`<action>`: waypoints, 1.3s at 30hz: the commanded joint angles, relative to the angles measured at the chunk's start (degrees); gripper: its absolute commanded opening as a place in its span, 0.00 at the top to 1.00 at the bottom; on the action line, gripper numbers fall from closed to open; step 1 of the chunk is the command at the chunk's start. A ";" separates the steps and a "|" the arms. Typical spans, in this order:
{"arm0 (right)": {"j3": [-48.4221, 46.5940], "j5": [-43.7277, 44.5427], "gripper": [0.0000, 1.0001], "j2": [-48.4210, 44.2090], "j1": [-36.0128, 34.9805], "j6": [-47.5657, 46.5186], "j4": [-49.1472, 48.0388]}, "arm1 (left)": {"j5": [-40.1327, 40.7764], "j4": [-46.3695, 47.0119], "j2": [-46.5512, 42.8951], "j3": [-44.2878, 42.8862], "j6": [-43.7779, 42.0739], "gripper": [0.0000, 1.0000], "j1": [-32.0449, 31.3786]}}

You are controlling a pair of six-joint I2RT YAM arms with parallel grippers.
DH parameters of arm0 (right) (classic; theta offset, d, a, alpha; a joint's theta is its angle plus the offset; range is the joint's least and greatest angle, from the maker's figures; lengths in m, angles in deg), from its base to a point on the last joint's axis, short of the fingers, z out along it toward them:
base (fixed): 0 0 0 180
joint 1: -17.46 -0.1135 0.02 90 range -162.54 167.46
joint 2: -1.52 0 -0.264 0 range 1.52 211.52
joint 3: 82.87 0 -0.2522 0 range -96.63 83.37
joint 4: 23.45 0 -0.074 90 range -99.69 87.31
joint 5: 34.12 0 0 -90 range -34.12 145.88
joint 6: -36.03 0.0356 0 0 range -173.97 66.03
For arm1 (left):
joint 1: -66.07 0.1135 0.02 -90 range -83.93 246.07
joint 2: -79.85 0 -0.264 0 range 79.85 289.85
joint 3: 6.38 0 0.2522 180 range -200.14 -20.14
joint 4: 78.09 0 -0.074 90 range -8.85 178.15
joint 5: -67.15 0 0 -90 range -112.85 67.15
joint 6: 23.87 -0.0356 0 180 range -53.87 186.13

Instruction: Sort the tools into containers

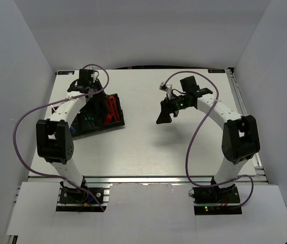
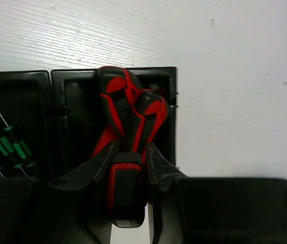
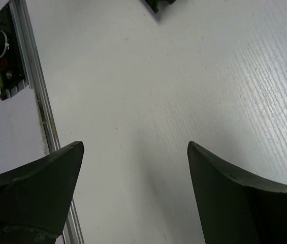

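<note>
Holds in the left gripper (image 2: pixel 131 147) a red-and-black elongated folding cutter (image 2: pixel 127 189), clamped narrowly at the handle, over the end compartment of the black plastic three-compartment tray (image 2: pixel 171 119), probably to drop it among the like cutters (image 2: pixel 130 104) lying there. Shows black-and-green screwdrivers (image 2: pixel 7 146) in the neighbouring compartment. Hangs the right gripper (image 3: pixel 135 146) wide and empty above the white table (image 3: pixel 163 76), well apart from the tray, seemingly out of the way. Finds no readable brand, label or writing.
</note>
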 commanded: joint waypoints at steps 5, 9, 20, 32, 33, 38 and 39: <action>0.13 0.06 0.11 -2.86 1.26 -2.01 0.86 | 3.94 -3.61 3.61 -7.70 -5.19 1.00 0.26; 0.12 -0.03 0.11 -2.77 2.05 -1.92 0.86 | 5.79 -3.87 5.37 -8.50 -5.64 0.95 0.26; -0.14 0.15 0.11 -3.04 2.84 -2.36 1.38 | 5.79 -4.40 5.46 -7.45 -4.67 0.33 0.26; -1.37 8.58 0.11 -6.55 2.84 -13.33 5.51 | 4.38 -4.23 -5.34 -8.96 -5.64 0.11 0.26; -1.46 9.80 0.11 -7.34 2.93 -14.04 5.43 | 2.29 -3.53 -6.92 -7.72 -5.38 0.02 0.26; -3.30 12.36 0.11 -9.27 3.19 -16.86 5.07 | -5.44 5.15 -21.39 3.69 -2.49 0.02 0.35; -3.65 13.15 0.11 -10.06 3.28 -17.12 4.81 | -6.33 7.79 -23.52 7.46 -1.34 0.02 0.26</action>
